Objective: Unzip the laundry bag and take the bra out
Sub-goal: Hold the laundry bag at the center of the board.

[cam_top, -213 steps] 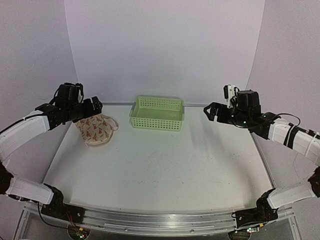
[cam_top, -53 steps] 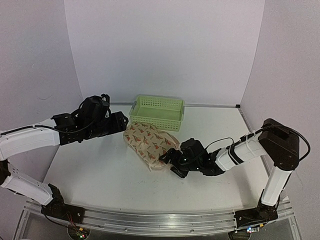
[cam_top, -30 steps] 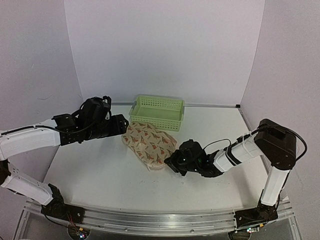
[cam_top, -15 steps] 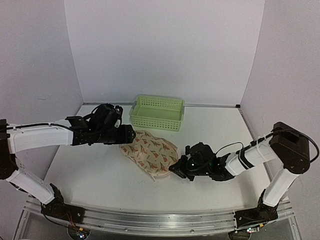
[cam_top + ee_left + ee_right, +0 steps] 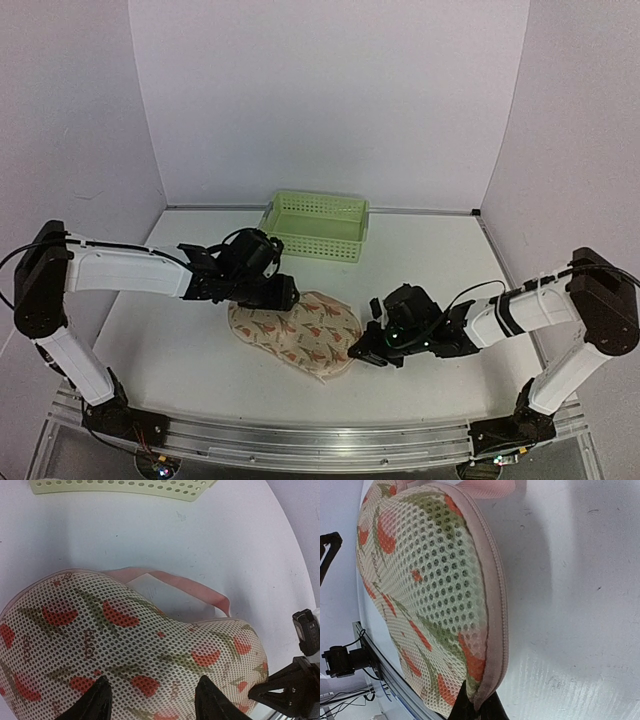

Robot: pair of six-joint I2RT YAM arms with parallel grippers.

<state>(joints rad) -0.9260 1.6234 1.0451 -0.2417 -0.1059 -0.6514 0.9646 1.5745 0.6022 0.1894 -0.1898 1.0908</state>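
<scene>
At the far left we see the left arm [image 5: 120, 268] reaching low across the table [image 5: 430, 260] toward the middle. The left fingers [image 5: 100, 705] stand partly apart over the far left part of the laundry bag [image 5: 300, 335]. In the left wrist view, the two dark tips sit against the printed mesh with a stretch of it between them. We cannot tell whether they press on the fabric or only hover just above it, and they have nothing clamped.

The laundry bag lies flat on the table at the centre, nearer the front edge than the back. Its rounded lobes face up, and the zip along its rim looks closed where we can see it. A pink strap [image 5: 190, 585] loops out from its far side onto the table. Behind it, well apart, the light-green basket [image 5: 315, 225] sits near the back wall.

At the bag's right end, the right fingers [image 5: 462, 710] are closed tight on the pale pink zip edging, pinching it at the rim. We cannot make out whether the zip pull itself is between them. The right arm [image 5: 520, 315] stretches low over the table from the right.
</scene>
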